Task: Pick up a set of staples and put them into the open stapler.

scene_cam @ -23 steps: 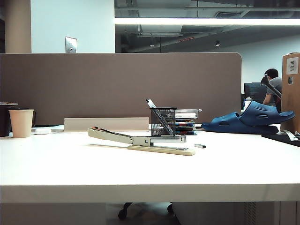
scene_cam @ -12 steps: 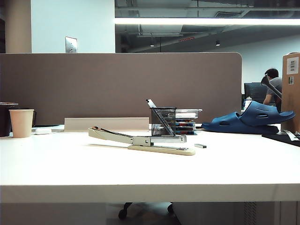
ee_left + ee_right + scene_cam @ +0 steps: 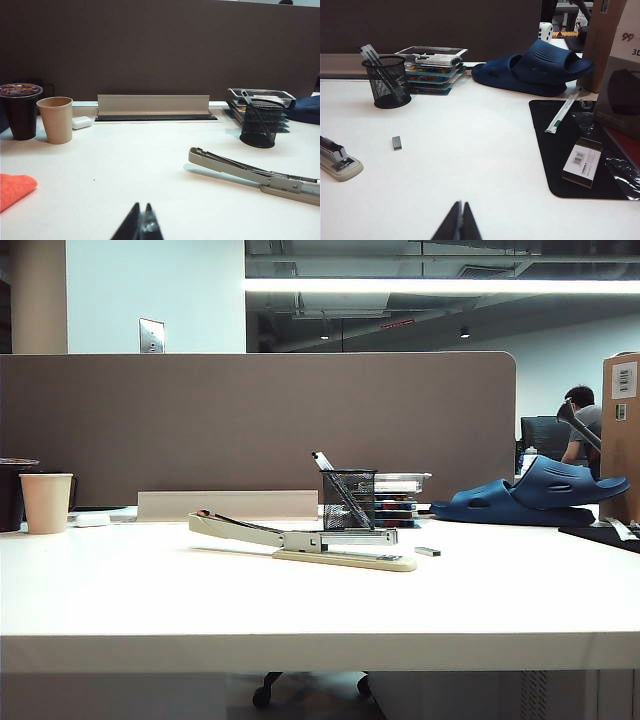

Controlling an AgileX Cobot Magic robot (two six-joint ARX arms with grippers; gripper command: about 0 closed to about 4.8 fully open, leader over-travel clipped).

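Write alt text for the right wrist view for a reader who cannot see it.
The right gripper, jaws shut, hovers over a white table facing a small grey set of staples that lies beside the end of the cream stapler. Behind stand a black mesh pen cup and blue slippers.

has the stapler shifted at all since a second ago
No. In the exterior view the stapler lies in the same spot, just in front of the black mesh pen cup.
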